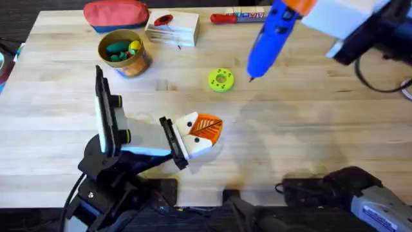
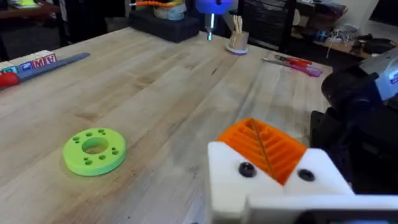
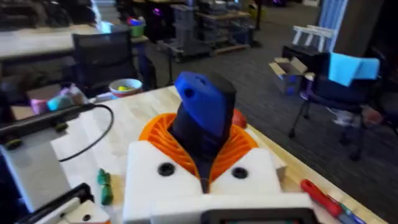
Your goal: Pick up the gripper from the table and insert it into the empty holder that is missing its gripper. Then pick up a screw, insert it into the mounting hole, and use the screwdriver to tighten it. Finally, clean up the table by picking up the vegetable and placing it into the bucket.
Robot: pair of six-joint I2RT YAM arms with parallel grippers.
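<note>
— Screwdriver point(image 1: 270, 35) first: where is it?

— Up off the counter point(image 1: 309, 129), clamped in the right pincer point(image 1: 297, 5); the right wrist view shows the orange pads point(image 3: 155, 130) shut on the blue handle. Its long axis slants down, tip aimed toward the green disc point(image 1: 221, 80).

— And the left pincer point(image 1: 205, 132)?

— It rests low near the counter's front, white block with orange ribbed tips; it is shut. It lies well apart from the tip, toward the left base.

— So the right arm must bring the tip across.

— That's my judgement. Vegetables already lie in the bucket point(image 1: 125, 58).
</note>
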